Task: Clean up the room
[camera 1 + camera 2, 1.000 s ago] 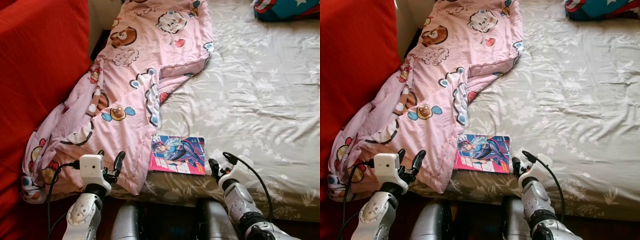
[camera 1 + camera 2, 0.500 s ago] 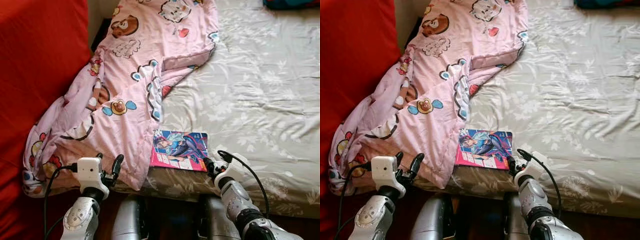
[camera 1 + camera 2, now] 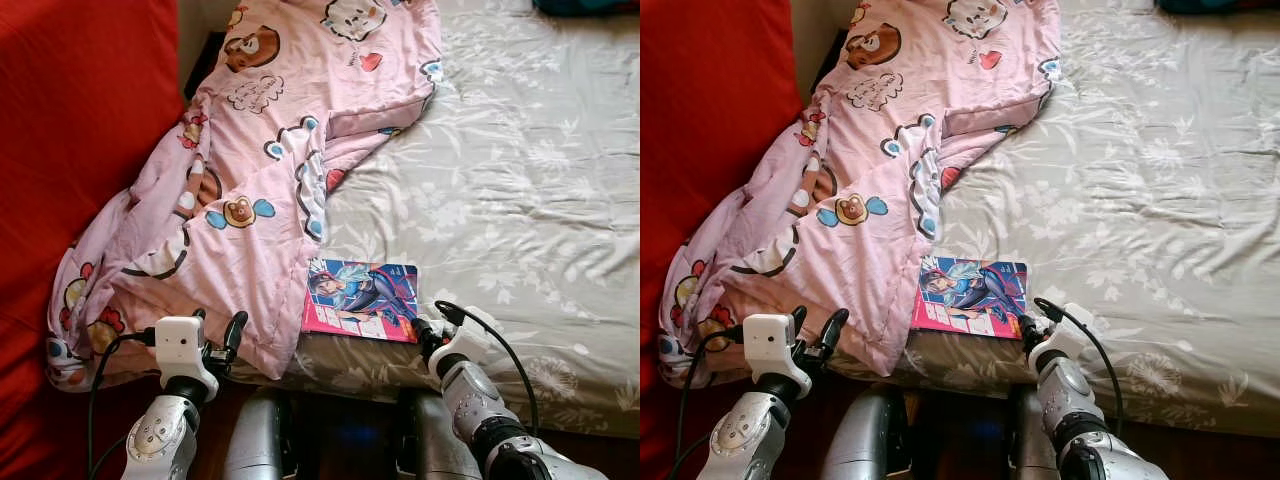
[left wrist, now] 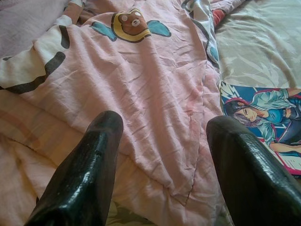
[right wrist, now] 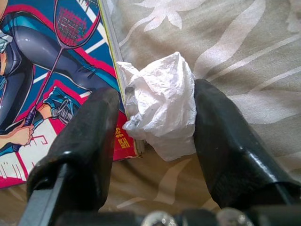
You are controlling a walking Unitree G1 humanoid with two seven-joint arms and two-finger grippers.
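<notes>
A crumpled white paper wad (image 5: 160, 108) lies on the grey floral sheet (image 3: 520, 180) at the bed's near edge. It touches the near right corner of a colourful comic book (image 3: 362, 300). My right gripper (image 3: 425, 335) is open around the wad, one black finger on each side. My left gripper (image 3: 218, 325) hangs open just off the bed's edge. It faces the lower fold of a pink cartoon blanket (image 3: 260, 170) with nothing between its fingers (image 4: 84, 174).
The pink blanket covers the bed's left side and spills over the near edge. A tall red fabric surface (image 3: 70, 150) stands close on the left. A dark item (image 3: 585, 5) lies at the bed's far right corner. The sheet to the right is bare.
The camera view has shifted a little. My right gripper now sits closer to the comic book's near right corner. The left gripper keeps its place by the blanket.
</notes>
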